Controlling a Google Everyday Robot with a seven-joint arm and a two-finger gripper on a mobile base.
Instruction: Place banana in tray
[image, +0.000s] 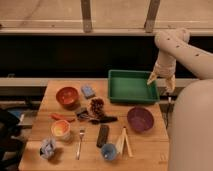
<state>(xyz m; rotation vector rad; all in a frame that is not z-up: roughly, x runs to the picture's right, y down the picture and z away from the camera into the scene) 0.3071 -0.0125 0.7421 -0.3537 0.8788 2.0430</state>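
Note:
The banana (123, 141), pale cream-yellow with splayed narrow pieces, lies on the wooden table near the front, just left of and below the purple bowl (140, 119). The green tray (129, 86) sits at the table's back right and holds nothing. My gripper (161, 82) hangs at the tray's right edge, well above the table's right side, far from the banana. Its yellowish fingers (151, 79) stand apart and hold nothing.
On the table are a red bowl (67, 96), blue sponge (88, 91), pine cone (96, 106), orange carrot-like stick (59, 117), orange cup (60, 129), fork (80, 142), dark brown bar (103, 135), blue cup (108, 151) and crumpled wrapper (48, 148). My white body fills the right side.

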